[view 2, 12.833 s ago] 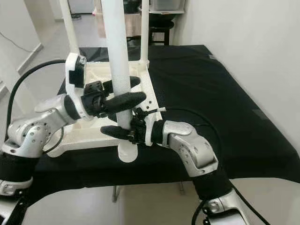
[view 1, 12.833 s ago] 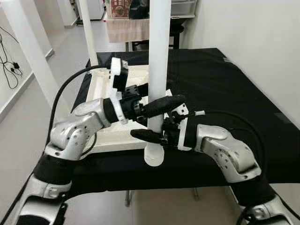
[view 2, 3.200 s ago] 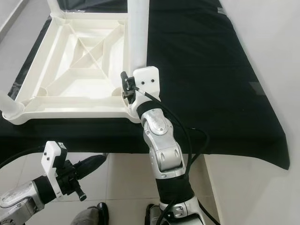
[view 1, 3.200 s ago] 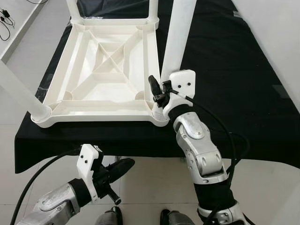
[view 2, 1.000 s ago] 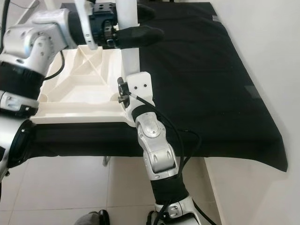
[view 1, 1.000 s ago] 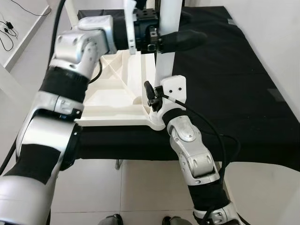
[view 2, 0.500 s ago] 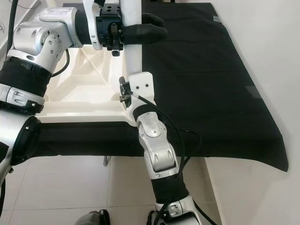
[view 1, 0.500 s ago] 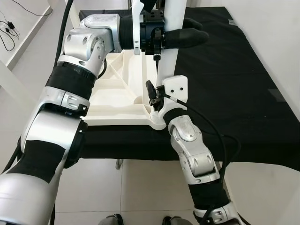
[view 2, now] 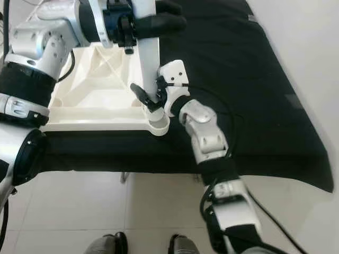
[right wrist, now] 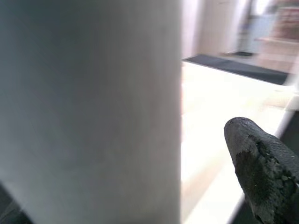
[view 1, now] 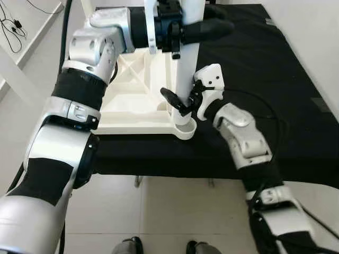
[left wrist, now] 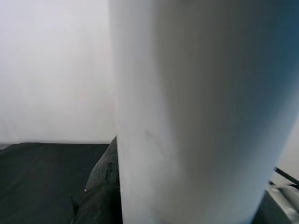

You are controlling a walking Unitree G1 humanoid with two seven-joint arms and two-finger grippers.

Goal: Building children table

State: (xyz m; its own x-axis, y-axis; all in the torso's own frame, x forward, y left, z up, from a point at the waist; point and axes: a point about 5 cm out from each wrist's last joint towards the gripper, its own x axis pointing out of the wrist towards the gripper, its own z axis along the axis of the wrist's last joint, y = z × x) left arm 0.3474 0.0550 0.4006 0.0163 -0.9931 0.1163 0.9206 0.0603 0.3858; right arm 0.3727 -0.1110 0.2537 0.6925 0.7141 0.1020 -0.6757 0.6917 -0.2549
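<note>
While it lies upside down on a black-draped table (view 1: 254,63), the white plastic children's table top (view 1: 132,100) shows its ribbed underside, and a white round leg (view 1: 186,69) is held upright at the mouth of the socket at its near corner, close to the table's front edge. The left hand (view 1: 204,29) is clamped on the leg high up, one black finger wrapped across its front; the left wrist view shows the leg pressed close against a dark finger (left wrist: 100,186). The right hand (view 1: 179,103) sits low on the same leg just above the socket, one finger (view 1: 172,99) against the leg's left side, and the other cannot be made out, so whether it grips or merely touches cannot be told. Another white leg (view 1: 87,8) rises from the far corner. Around the cloth lie pale floor tiles (view 1: 159,211), a white wall (view 1: 312,32) on the right and black cables (view 1: 10,24) on the floor at far left. No lettering is legible.
</note>
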